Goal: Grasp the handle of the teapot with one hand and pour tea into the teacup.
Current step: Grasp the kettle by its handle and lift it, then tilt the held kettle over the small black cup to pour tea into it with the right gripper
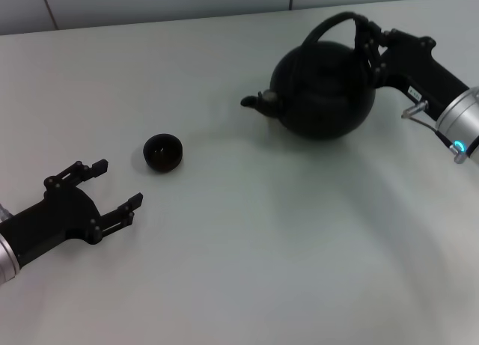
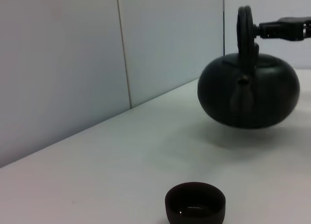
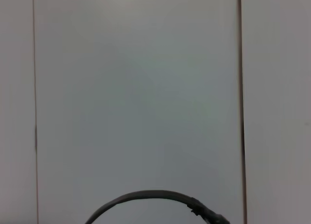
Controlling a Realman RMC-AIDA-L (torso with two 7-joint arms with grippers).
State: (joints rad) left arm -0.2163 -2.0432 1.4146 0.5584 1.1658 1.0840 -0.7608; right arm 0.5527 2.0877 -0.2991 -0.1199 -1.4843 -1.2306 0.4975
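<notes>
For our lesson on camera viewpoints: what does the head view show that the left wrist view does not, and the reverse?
Head view only: the open left tool low near the teacup, and the teapot seen from above with its spout toward the cup. Left wrist view only: the shadowed gap under the teapot, which hangs above the table. Both: the right tool at the handle.

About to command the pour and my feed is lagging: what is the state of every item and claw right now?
teapot: lifted off the table, upright, spout toward the teacup.
handle: arched over the pot, gripped on its right side.
teacup: upright on the table, apart from the pot; fill level unclear.
right claw: shut on the handle.
left claw: open, idle beside the teacup, holding nothing.
</notes>
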